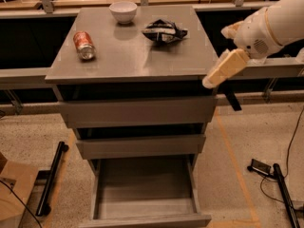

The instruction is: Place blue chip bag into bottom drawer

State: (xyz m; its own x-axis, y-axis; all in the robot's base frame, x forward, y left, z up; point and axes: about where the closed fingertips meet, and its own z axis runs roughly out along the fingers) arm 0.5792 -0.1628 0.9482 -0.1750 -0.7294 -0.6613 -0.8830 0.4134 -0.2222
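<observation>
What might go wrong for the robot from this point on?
The gripper hangs beside the right front corner of the cabinet top, apart from the blue chip bag; swinging in, it might clip that edge. The bag is crumpled and lies near the white bowl, so a poor grasp might let it slip or shove it that way. The bottom drawer is open, but the upper drawers cover its back part, so a careless drop might miss.
</observation>
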